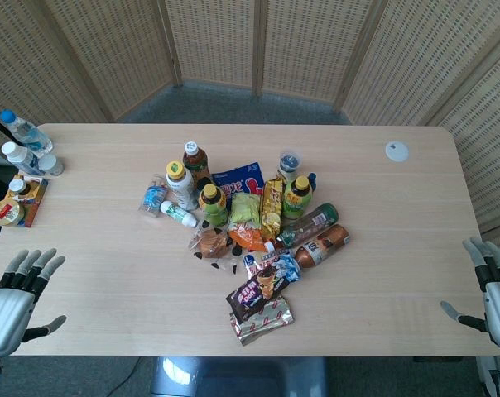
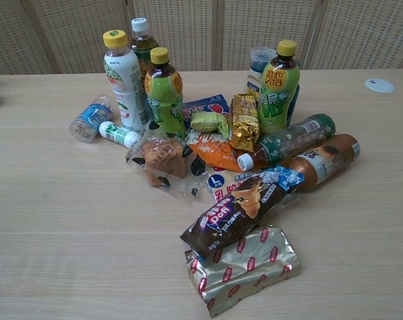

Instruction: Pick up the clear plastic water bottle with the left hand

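Bottle, clear with a blue label, lies on its side on the bench at the nine o'clock edge of the snack pile, just beside a white-capped tube and close to the upright yellow-capped bottle. The left robot hand rests at the bench's seven o'clock corner, fingers spread and holding nothing; the right robot hand waits at five o'clock, likewise empty with fingers apart. A good approach would come in from nine o'clock, where the bench is bare, wrapping across the bottle's middle. Judging by its thin walls, it may roll or crumple, so closing gently seems wise.
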Robot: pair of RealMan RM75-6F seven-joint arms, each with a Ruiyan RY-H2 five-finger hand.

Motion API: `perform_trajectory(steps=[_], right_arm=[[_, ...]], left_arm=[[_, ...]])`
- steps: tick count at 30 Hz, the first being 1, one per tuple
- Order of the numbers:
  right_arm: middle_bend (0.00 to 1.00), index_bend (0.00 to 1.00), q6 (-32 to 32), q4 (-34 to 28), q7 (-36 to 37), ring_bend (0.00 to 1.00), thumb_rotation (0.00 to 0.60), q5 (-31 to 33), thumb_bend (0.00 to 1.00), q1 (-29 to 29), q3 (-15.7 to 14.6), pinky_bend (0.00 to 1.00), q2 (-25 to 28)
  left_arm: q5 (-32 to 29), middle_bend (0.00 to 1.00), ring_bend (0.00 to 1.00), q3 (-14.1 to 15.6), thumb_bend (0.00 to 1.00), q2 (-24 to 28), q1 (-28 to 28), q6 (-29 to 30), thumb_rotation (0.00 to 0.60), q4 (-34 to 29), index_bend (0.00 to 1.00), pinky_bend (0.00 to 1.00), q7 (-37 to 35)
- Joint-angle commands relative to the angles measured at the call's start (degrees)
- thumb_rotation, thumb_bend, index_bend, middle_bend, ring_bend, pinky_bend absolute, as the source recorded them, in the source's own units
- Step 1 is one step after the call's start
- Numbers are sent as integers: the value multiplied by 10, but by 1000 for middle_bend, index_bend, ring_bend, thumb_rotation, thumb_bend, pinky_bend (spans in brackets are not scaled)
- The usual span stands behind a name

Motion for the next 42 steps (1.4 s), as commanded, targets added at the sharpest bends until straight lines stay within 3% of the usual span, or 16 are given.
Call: perform_trajectory(steps=[1,12,17,21,25,32,42], right_arm=[[0,0,1,0,0,0,588,-1,0,0,0,0,0],[0,0,6,0,2,0,585,4,0,-2,3,0,2],[0,0,4,1,7,0,588,7,0,-3,4,0,3],[0,0,3,0,10,0,585,8,0,-2,5,0,5],[0,0,4,0,14,0,587,11,0,-3,7,0,6],[0,0,1,0,24,0,584,15,0,-2,8,0,10],[0,0,0,0,26,0,586,14,0,-1,8,0,11]], left_arm=[[1,0,0,-1,0,1,1,2,600,0,109,0,0],[-3,0,0,-9,0,-5,1,1,600,5,108,0,6],[-32,0,0,-36,0,-7,-34,-44,600,1,108,0,20],[-89,0,0,-66,0,10,-96,-145,600,-23,101,0,61],[-185,0,0,-99,0,24,-165,-250,600,-53,53,0,145],[-302,0,0,-134,0,-11,-242,-300,600,-50,39,0,261],[-366,0,0,-127,0,-74,-316,-336,600,43,70,0,342]])
